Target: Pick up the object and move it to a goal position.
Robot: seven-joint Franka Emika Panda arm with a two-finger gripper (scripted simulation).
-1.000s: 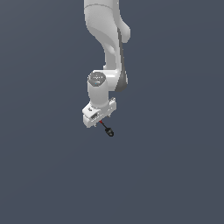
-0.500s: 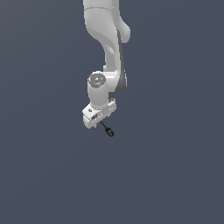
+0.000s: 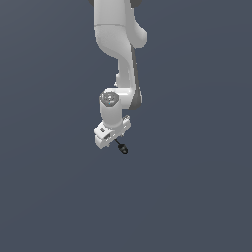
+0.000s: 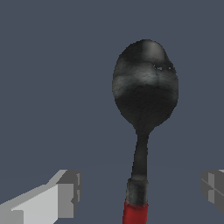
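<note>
White gripper (image 3: 114,138) hangs at the arm's end, and the wrist view shows its two fingers (image 4: 65,192) spread wide, each well apart from the spoon (image 4: 144,92) between them, so nothing is clamped. The spoon's black bowl sits at about four o'clock from the gripper in the exterior view. Judging by this, the grasp is not yet made; closing, lifting and carrying to the unseen goal all remain.
</note>
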